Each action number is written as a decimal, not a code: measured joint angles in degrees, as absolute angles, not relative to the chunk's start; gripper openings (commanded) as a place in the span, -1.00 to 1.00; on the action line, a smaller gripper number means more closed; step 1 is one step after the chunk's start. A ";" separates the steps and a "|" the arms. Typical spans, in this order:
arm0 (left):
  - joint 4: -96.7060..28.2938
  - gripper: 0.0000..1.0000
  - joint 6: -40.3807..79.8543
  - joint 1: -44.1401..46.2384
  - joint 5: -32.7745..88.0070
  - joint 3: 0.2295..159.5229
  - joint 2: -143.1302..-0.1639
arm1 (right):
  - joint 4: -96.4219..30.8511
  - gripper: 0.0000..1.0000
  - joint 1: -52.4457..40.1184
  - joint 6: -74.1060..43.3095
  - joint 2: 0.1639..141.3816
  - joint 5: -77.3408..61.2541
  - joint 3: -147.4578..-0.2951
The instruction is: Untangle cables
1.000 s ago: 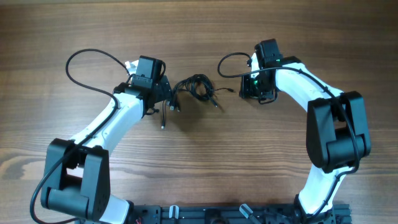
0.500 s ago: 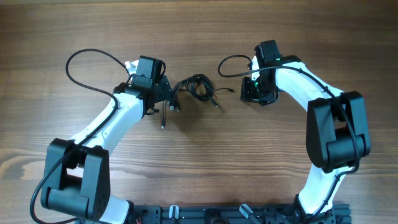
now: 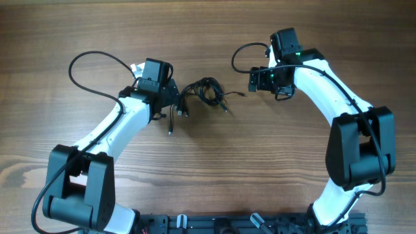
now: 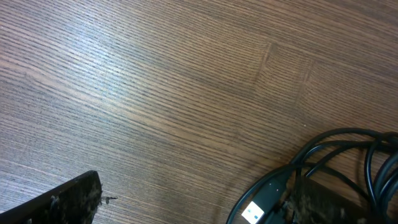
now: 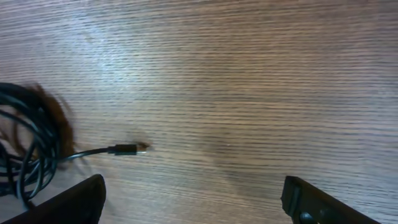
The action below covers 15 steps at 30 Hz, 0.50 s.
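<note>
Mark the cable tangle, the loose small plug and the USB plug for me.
cable tangle (image 3: 208,91), overhead view, on the coiled loops.
small plug (image 5: 127,149), right wrist view, on its dark body.
USB plug (image 4: 261,199), left wrist view, on its black body.

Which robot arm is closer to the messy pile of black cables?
Left. The left gripper sits right at the edge of the cables; the right gripper is off their other side, bare table between.

This looks like a robotics lab. Two white robot arms (image 3: 114,130) stand on a black rail (image 3: 214,225) at a wood-grain tabletop (image 3: 208,175).
</note>
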<state>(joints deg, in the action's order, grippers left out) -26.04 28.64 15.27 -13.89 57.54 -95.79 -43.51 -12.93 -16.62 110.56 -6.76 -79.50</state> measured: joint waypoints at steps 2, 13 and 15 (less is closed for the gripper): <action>-26.06 1.00 28.64 15.27 -13.89 57.54 -95.79 | -43.57 0.79 -12.93 -16.62 110.56 -6.09 -79.50; -26.06 1.00 28.64 15.27 -13.89 57.54 -95.79 | -35.92 0.99 -12.93 -16.67 110.59 -5.48 -73.95; -26.06 1.00 28.64 15.27 -13.89 57.54 -95.79 | -33.74 1.00 -12.93 -16.67 110.61 -5.48 -71.90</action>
